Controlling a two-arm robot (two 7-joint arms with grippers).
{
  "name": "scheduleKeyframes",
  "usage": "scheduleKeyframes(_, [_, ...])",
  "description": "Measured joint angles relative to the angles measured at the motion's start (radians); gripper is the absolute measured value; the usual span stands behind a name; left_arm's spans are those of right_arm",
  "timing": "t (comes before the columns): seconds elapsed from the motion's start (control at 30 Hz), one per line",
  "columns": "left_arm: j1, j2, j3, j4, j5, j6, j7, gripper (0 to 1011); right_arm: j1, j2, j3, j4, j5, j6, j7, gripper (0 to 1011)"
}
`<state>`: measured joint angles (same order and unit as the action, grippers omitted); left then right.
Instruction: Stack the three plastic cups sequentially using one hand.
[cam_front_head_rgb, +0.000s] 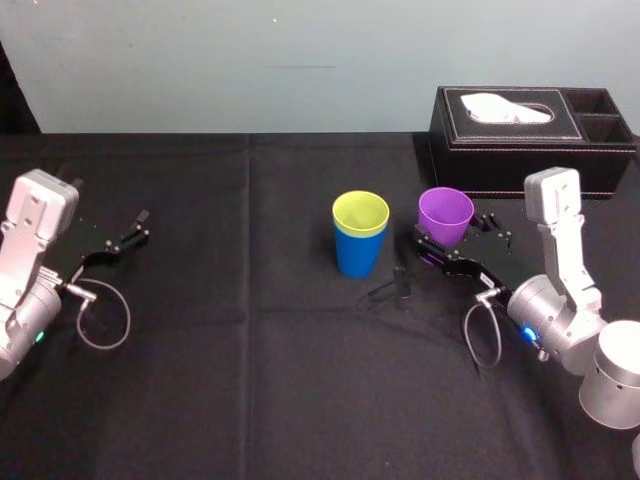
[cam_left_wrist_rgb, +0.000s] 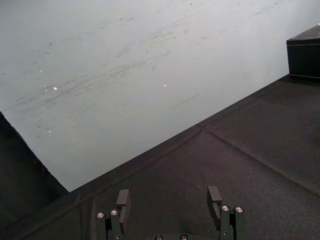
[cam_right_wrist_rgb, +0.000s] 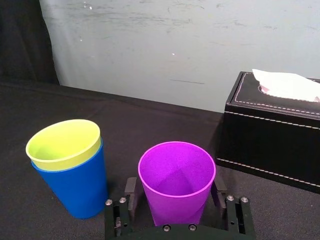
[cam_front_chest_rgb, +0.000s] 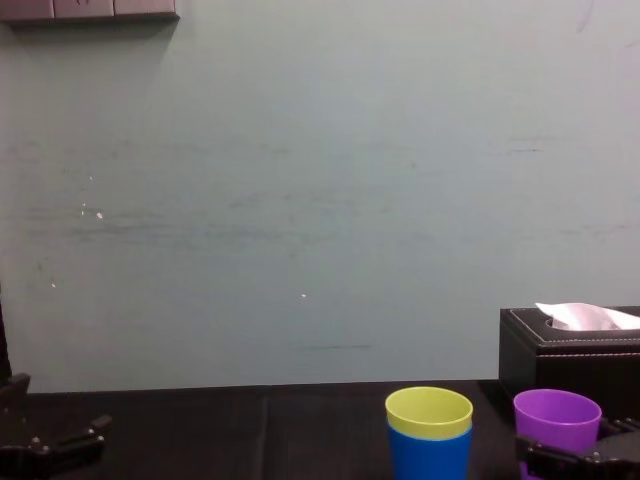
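Right of ctr in the head view, the right claw (cam_front_head_rgb: 452, 240) sits low on the desk (cam_front_head_rgb: 250, 390) w/ its fingers (cam_right_wrist_rgb: 131, 187) spread either side of the purple cup (cam_front_head_rgb: 445, 210), which stands upright between them. They look just shy of its walls, though contact is hard to judge. Left of it and apart, approx. mid-frame, the yellow-green cup (cam_front_head_rgb: 360, 212) is nested in the blue cup (cam_front_head_rgb: 357, 256), rim poking above. A black tissue box (cam_front_head_rgb: 530, 150) occupies the upper right, behind the purple cup. The left claw (cam_front_head_rgb: 140, 228) lies idle near the left edge, also spread.
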<state>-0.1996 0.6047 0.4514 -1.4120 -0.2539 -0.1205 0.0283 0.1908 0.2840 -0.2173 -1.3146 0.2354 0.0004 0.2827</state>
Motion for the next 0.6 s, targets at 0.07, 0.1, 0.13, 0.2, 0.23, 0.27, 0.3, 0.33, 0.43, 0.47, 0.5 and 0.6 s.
scheduleKeyframes(0.07, [0.0, 0.0, 0.0, 0.0, 0.0, 0.0, 0.0, 1011, 0.0, 0.0, 0.0, 0.0, 0.0, 0.0, 0.0, 899])
scheduleKeyframes(0.1, [0.0, 0.0, 0.0, 0.0, 0.0, 0.0, 0.0, 1011, -0.001, 0.0, 0.0, -0.001, 0.0, 0.0, 0.0, 885])
scheduleKeyframes(0.13, [0.0, 0.0, 0.0, 0.0, 0.0, 0.0, 0.0, 1011, -0.001, 0.0, 0.0, -0.001, 0.0, 0.0, 0.0, 852])
scheduleKeyframes(0.2, [0.0, 0.0, 0.0, 0.0, 0.0, 0.0, 0.0, 1011, -0.001, 0.0, 0.0, -0.002, 0.0, 0.0, 0.0, 790])
scheduleKeyframes(0.23, [0.0, 0.0, 0.0, 0.0, 0.0, 0.0, 0.0, 1012, -0.001, 0.001, 0.0, -0.002, 0.0, 0.0, 0.0, 790])
scheduleKeyframes(0.27, [0.0, 0.0, 0.0, 0.0, 0.0, 0.0, 0.0, 1011, -0.001, 0.001, 0.0, -0.002, 0.0, 0.0, 0.0, 771])
scheduleKeyframes(0.3, [0.0, 0.0, 0.0, 0.0, 0.0, 0.0, 0.0, 1011, -0.001, 0.001, 0.0, -0.002, 0.0, 0.0, 0.0, 764])
scheduleKeyframes(0.33, [0.0, 0.0, 0.0, 0.0, 0.0, 0.0, 0.0, 1011, -0.001, 0.001, 0.0, -0.002, 0.0, 0.0, 0.0, 752])
scheduleKeyframes(0.43, [0.0, 0.0, 0.0, 0.0, 0.0, 0.0, 0.0, 1011, -0.001, 0.001, 0.0, -0.002, 0.0, 0.0, 0.0, 735])
scheduleKeyframes(0.47, [0.0, 0.0, 0.0, 0.0, 0.0, 0.0, 0.0, 1011, -0.001, 0.001, 0.0, -0.002, 0.0, 0.0, 0.0, 734])
scheduleKeyframes(0.5, [0.0, 0.0, 0.0, 0.0, 0.0, 0.0, 0.0, 1011, -0.002, 0.001, 0.0, -0.002, 0.0, 0.0, 0.0, 732])
scheduleKeyframes(0.6, [0.0, 0.0, 0.0, 0.0, 0.0, 0.0, 0.0, 1011, -0.007, 0.006, 0.002, -0.013, 0.001, -0.003, 0.005, 721])
